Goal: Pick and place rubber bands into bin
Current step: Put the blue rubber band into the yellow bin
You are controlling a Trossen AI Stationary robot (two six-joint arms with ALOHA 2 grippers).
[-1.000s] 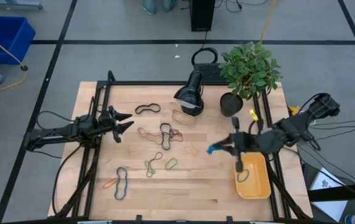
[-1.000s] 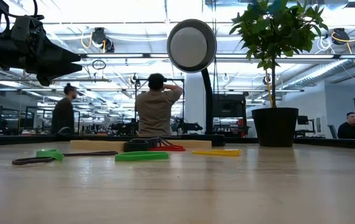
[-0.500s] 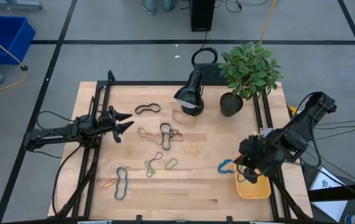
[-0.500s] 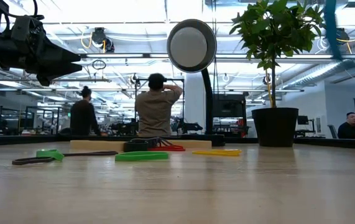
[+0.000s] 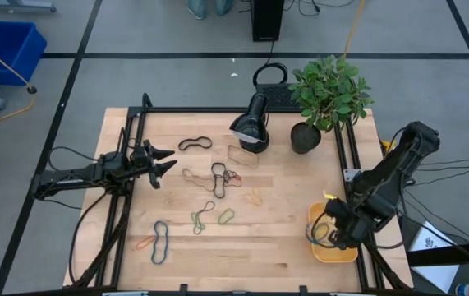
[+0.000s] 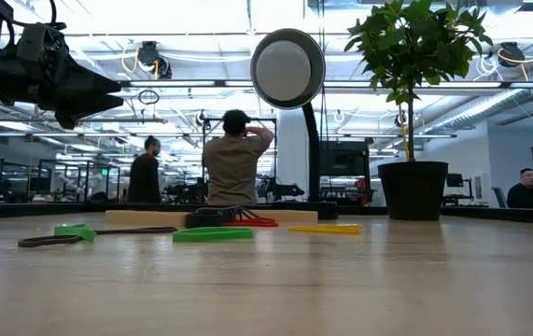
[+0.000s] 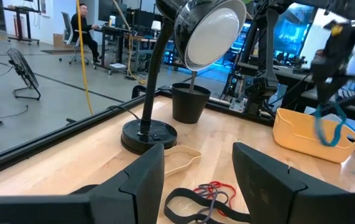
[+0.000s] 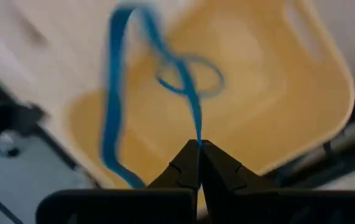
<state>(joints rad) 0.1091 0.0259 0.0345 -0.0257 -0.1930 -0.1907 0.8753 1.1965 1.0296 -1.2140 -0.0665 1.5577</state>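
Note:
My right gripper [image 5: 331, 233] points down over the yellow bin [image 5: 337, 254] at the table's near right and is shut on a blue rubber band [image 8: 112, 93]. The left wrist view shows that band [image 7: 324, 127] dangling over the bin [image 7: 301, 138]. A blue loop [image 5: 320, 233] lies in the bin. More rubber bands lie flat on the wood: black [image 5: 195, 144], tan [image 5: 242, 154], a black and red tangle [image 5: 224, 177], green [image 5: 226, 216], blue [image 5: 161, 241]. My left gripper [image 5: 167, 161] waits open above the table's left side. My right gripper pinches the blue band at one spot of its loop [image 8: 196, 138] between the very tips of its two shut fingers. The fingers come from above, pointing down. The band hangs slack and twisted below them, over the inside of the bin [image 8: 276, 93].
A black desk lamp [image 5: 252, 127] and a potted plant [image 5: 326, 94] stand at the table's far side. Black frame rails run along both side edges. A blue crate [image 5: 8, 49] sits on the floor far left. People stand in the room behind [image 6: 233, 159].
My right gripper has swung toward the table's near edge and down, tipping from level to pointing down and rolling as it went. It stays shut. The blue band, earlier held out over the wood left of the bin, now hangs over the bin.

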